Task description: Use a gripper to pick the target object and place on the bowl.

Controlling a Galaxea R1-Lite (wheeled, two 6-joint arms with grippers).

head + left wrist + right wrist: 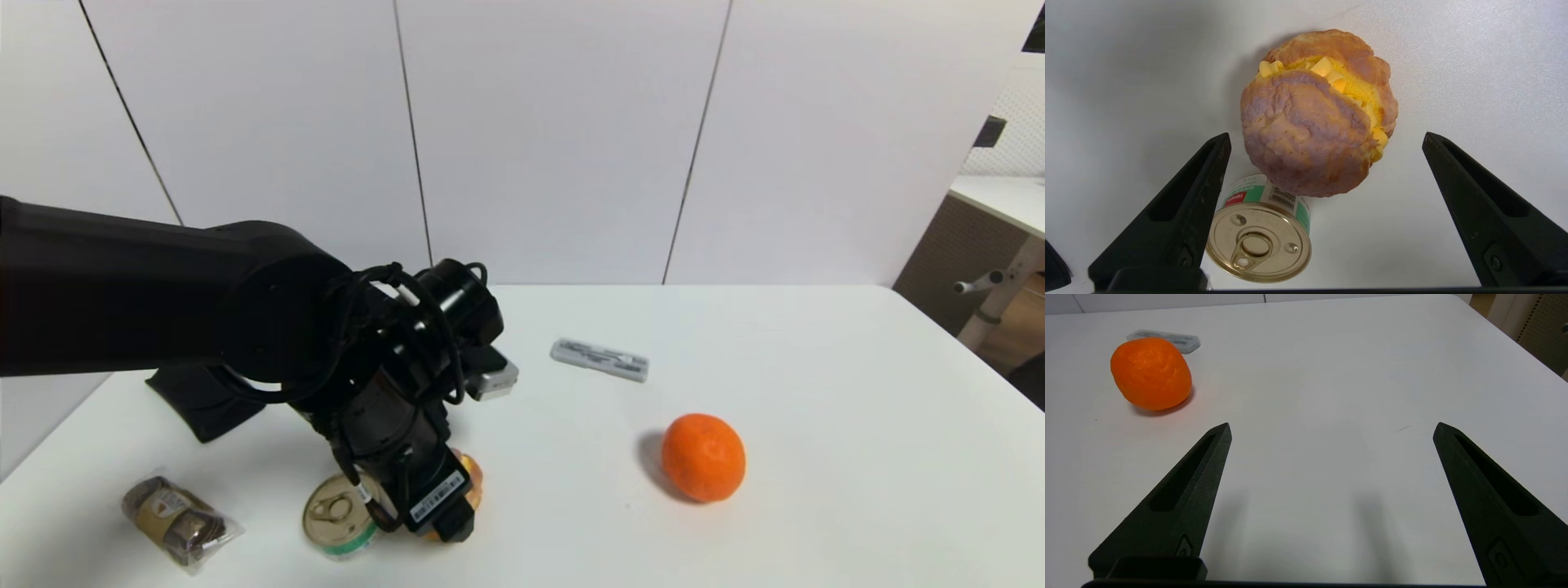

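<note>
The bread bun [1314, 118], golden-brown with yellow patches, lies on the white table right beside a gold-lidded tin can [1259, 241]. In the head view only a sliver of the bun [471, 472] shows behind my left gripper [445, 523], which hangs low over it. In the left wrist view the left gripper [1326, 135] is open and empty, with the bun just beyond the fingertips and in line with the gap. My right gripper [1333, 424] is open and empty over bare table; it does not show in the head view. The bowl is out of view.
The tin can [339, 510] stands at the front left, touching the bun. A wrapped brown packet [175, 523] lies further left. An orange fruit [703, 457] sits at the middle right and a flat grey bar [600, 359] behind it. The table edge [963, 359] runs along the right.
</note>
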